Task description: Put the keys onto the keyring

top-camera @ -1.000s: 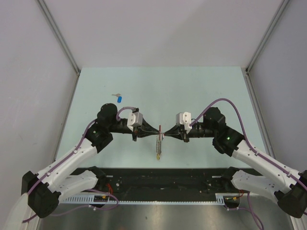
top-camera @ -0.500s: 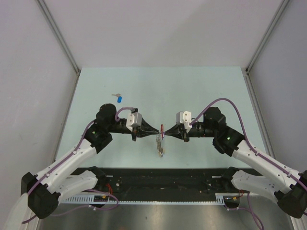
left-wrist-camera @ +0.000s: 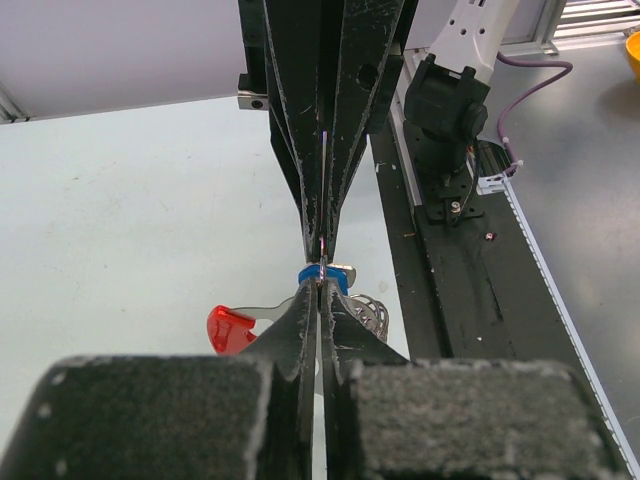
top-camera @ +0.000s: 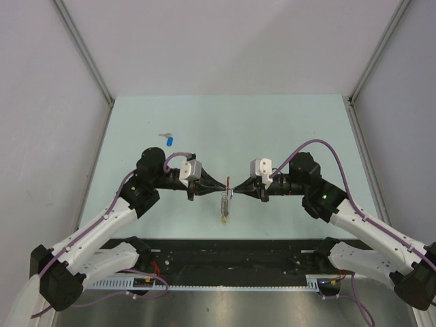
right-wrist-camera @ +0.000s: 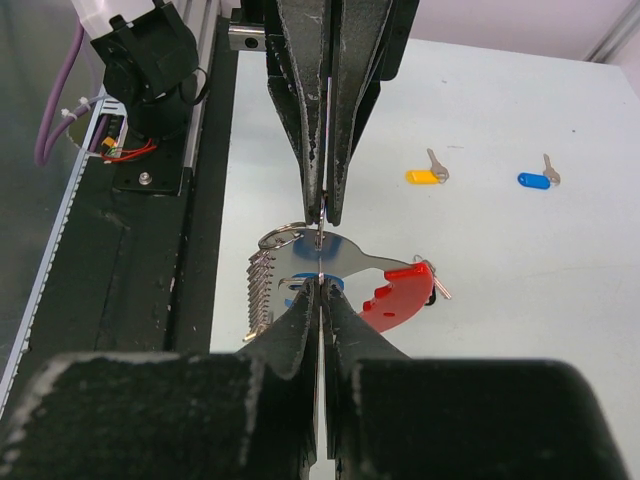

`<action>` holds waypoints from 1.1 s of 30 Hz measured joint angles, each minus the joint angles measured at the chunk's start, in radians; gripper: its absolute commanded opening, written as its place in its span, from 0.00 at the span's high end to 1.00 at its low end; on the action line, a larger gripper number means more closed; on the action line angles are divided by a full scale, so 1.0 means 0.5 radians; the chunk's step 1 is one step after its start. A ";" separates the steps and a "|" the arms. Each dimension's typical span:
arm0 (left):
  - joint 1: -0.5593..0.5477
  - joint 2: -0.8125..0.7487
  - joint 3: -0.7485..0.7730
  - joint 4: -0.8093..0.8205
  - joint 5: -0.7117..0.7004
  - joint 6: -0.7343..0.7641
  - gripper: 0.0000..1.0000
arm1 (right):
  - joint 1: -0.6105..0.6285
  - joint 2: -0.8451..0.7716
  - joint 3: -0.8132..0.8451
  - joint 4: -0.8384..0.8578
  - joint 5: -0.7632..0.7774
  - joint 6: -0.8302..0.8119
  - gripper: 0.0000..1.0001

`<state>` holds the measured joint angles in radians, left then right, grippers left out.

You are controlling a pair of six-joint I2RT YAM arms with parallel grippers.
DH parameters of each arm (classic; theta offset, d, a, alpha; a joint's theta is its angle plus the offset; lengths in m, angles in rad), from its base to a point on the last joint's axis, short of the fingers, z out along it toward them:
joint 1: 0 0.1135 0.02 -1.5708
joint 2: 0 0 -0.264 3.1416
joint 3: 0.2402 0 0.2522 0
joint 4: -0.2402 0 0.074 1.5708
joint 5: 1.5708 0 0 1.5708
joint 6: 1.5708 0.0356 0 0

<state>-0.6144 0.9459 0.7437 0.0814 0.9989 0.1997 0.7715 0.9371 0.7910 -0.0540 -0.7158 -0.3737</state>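
Both arms bend outward at the elbows and reach inward. The left claw points to 3 o'clock, the right claw to 9 o'clock, both pinched closed, tips almost meeting.

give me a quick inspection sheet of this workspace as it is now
surface: pale green table, no spills seen
job's things: keyring with a red arc sits between the gripper tips, a blue tag showing at it; yellow-tagged key and blue-tagged key lie loose on the table, apart from each other
clutter: nothing seen
grippers: left gripper and right gripper both shut, tips meeting at the keyring; what exactly each pinches cannot be told
cables: purple cables loop along both arms, away from the loose keys
surroundings: plain grey walls; black rail at the near edge
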 measured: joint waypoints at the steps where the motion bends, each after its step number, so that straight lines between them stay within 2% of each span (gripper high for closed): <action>1: 0.000 0.000 0.000 0.000 0.000 0.000 0.99 | 0.000 0.000 0.000 0.000 0.000 -0.001 1.00; 33: 0.000 0.002 0.001 0.000 0.003 -0.002 1.00 | 0.027 0.018 0.000 0.014 0.010 0.006 1.00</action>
<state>-0.6144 0.9470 0.7441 0.0814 1.0004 0.1986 0.7849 0.9463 0.7910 -0.0467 -0.7109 -0.3706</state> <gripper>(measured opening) 0.007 0.009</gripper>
